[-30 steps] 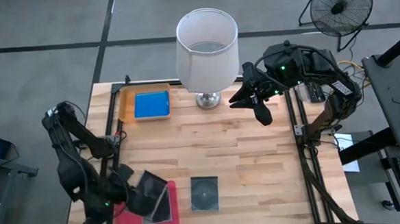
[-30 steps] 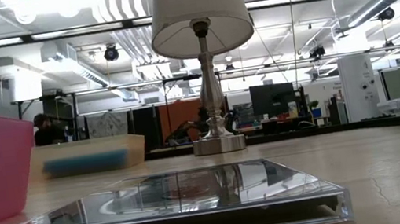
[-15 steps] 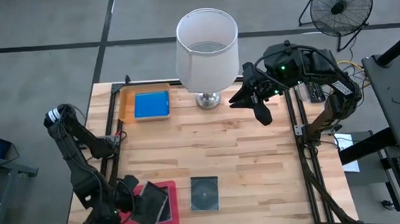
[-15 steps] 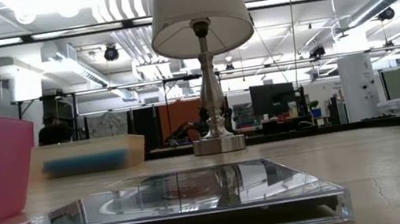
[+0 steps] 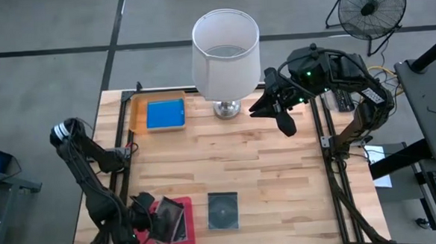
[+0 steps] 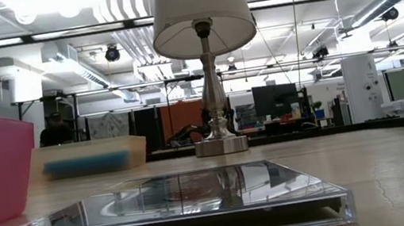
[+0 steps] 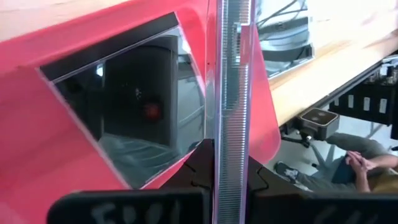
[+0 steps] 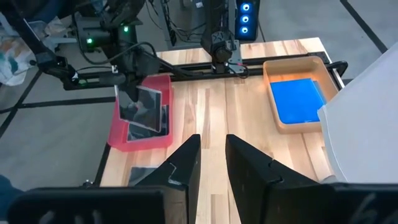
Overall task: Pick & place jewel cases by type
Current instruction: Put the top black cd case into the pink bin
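grey floor (image 5: pixel 49 41), standing fan (image 5: pixel 369 6), ceiling lights (image 6: pixel 49 1)

A large open lab or workshop is showing here: exposed ceiling ducts (image 6: pixel 123 12), strip lights, monitors (image 6: pixel 277 102) and equipment racks are standing beyond the wooden tabletop (image 5: pixel 280 171).

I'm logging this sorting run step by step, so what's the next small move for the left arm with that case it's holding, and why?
Probably lower a little more and let go. The left gripper is shut on a dark jewel case, held on edge over the pink tray, where another dark case already lies flat. The right gripper waits near the lamp.
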Controlling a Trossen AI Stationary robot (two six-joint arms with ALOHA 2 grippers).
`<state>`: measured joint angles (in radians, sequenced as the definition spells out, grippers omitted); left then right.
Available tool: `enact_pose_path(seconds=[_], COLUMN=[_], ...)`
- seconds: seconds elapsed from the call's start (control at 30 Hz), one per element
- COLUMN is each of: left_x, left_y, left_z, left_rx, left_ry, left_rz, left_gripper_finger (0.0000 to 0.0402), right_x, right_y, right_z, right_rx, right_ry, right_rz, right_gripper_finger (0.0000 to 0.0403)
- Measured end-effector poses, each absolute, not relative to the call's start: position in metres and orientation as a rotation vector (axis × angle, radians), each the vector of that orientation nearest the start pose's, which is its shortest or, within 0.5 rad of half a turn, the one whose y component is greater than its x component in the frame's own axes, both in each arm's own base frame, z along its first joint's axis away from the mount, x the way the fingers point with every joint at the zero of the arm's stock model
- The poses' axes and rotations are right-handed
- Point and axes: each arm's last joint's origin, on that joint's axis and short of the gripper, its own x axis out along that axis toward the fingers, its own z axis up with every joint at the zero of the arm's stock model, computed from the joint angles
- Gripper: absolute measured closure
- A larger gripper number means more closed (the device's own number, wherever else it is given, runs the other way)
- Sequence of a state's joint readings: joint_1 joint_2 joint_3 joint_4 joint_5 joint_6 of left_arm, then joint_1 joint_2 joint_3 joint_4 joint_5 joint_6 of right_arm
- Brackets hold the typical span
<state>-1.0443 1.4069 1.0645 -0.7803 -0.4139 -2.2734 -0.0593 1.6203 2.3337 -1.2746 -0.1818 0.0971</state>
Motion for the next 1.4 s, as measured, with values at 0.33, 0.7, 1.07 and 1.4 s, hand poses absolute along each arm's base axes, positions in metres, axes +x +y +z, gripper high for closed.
enact_pose_path(seconds=[0.33,0.7,1.07,1.4], left_x=[0.15,0.143,0.139,0.134], left_y=[-0.237,-0.241,-0.242,-0.242], left_z=[0.218,0.202,0.201,0.208], left_rx=[-1.302,-1.292,-1.257,-1.263], left_ry=[0.885,0.856,0.945,1.049], left_rz=[0.57,0.526,0.509,0.507], left_gripper_finger=[0.0401,0.0401,0.0352,0.0272], right_x=[0.262,0.263,0.263,0.263], right_y=[-0.01,-0.011,-0.011,-0.011], right_z=[0.524,0.526,0.526,0.526], right_rx=[0.195,0.236,0.241,0.241], right_ry=[0.541,0.516,0.514,0.513], right_rz=[0.083,0.072,0.071,0.072], right_gripper_finger=[0.0335,0.0335,0.0335,0.0335])
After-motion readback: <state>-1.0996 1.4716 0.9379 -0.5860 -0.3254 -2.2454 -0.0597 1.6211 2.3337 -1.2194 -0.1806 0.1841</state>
